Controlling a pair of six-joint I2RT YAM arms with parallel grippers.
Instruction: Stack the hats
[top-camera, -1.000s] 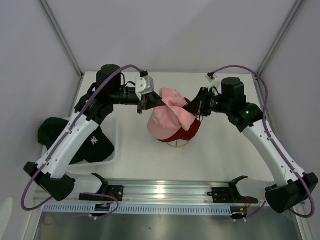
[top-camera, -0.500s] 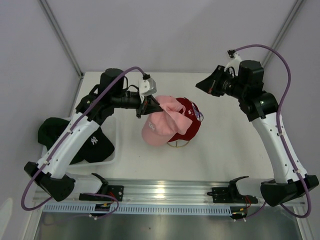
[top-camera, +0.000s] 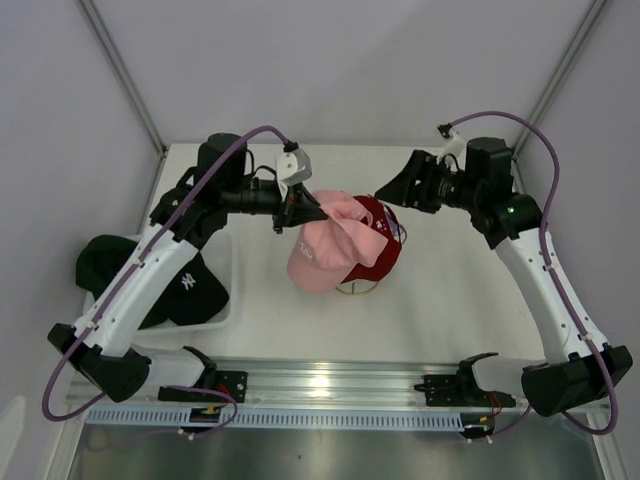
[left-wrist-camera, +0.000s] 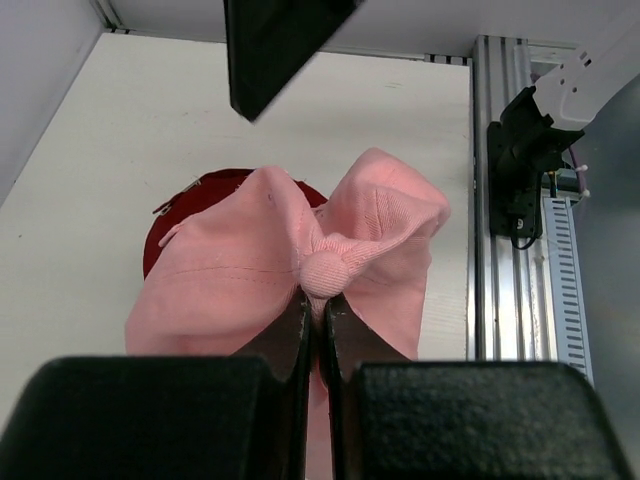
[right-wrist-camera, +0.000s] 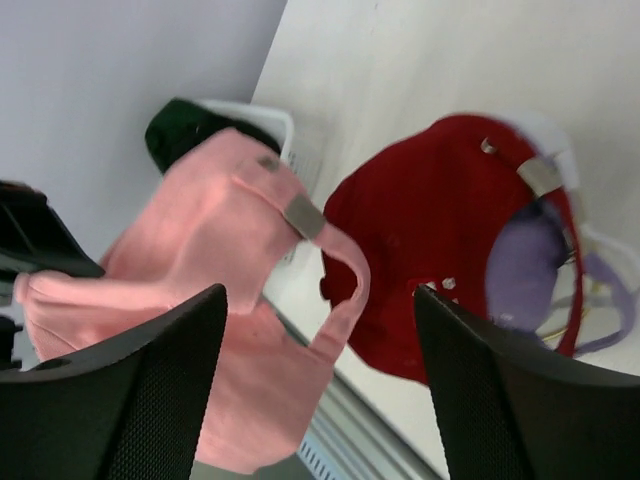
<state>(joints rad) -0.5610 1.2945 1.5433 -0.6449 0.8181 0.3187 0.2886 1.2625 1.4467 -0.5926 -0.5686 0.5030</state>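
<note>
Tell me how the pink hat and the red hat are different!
The pink hat is pinched at its top button by the left claw; the red hat is in no claw. The pink hat is crumpled; the red hat has a round dome. The pink hat lies partly over the red hat. Both are cloth baseball caps with back straps.

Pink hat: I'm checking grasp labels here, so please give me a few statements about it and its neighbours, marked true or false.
1. The left gripper is shut on the pink hat. True.
2. The right gripper grips the pink hat too. False: it is open and clear of it.
3. The red hat covers a lavender hat. True.
4. The black hat is on the stack. False: it lies in the tray at the left.
</note>
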